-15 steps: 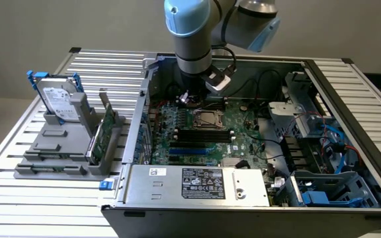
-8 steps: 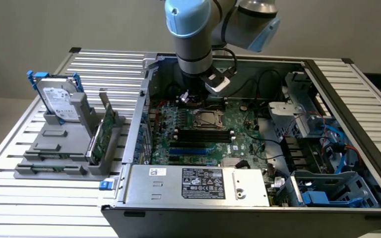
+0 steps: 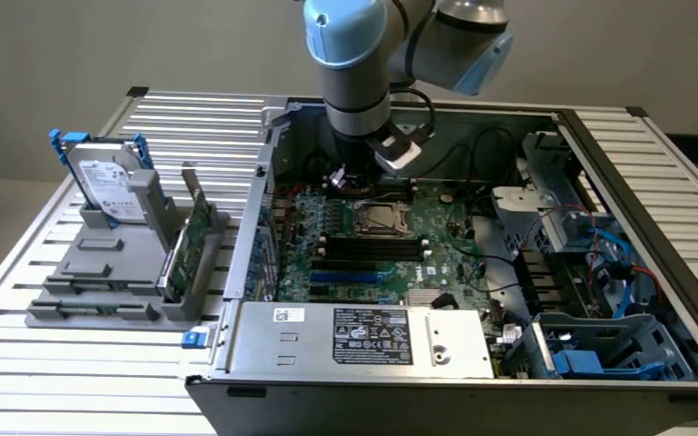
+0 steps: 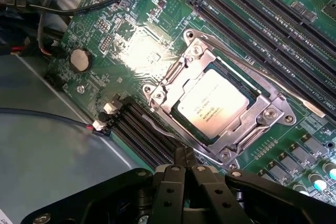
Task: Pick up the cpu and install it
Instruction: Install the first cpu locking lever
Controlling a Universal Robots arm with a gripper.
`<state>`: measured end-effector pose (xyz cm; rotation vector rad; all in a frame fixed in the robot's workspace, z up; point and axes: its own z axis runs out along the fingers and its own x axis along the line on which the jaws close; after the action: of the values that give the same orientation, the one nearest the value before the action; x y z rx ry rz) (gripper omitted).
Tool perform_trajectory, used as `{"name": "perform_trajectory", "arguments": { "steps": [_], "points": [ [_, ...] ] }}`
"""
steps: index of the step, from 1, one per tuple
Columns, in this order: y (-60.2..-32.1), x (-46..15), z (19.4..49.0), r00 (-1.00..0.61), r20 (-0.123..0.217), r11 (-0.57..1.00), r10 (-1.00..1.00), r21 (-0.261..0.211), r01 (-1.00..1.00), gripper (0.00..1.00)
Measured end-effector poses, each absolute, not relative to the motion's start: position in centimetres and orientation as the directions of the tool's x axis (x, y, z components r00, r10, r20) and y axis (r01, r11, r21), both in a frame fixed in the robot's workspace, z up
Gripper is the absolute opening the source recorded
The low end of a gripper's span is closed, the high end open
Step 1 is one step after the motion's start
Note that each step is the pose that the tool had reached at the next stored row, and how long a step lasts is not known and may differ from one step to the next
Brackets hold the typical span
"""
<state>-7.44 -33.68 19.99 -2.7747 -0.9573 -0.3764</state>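
Note:
The cpu (image 4: pixel 212 103), a small silvery square with printed text, lies flat inside the metal socket frame (image 4: pixel 173 80) on the green motherboard (image 4: pixel 131 40). From the exterior view, the cpu (image 3: pixel 382 218) sits in the middle of the board inside the open computer case. My gripper (image 4: pixel 184 153) hovers just beside the socket, its black fingers pressed together with nothing between them. In the exterior view the gripper (image 3: pixel 346 177) hangs low over the board, just behind the socket, partly hidden by the wrist.
Black memory slots (image 4: pixel 262 19) run alongside the socket. A grey holder (image 3: pixel 106 282) on the exterior view's left carries a hard drive with a blue bracket (image 3: pixel 106 186) and an upright green card (image 3: pixel 192 241). The case walls, power supply (image 3: pixel 362 334) and cables (image 4: pixel 47 9) hem the board in.

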Motion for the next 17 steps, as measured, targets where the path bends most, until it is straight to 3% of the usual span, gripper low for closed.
{"name": "perform_trajectory", "arguments": {
  "steps": [17],
  "points": [
    [-33.69, -6.96, 19.92, 0.785, 0.264, -0.795, 0.560, -0.093, 0.599, 0.11]
  ]
}}
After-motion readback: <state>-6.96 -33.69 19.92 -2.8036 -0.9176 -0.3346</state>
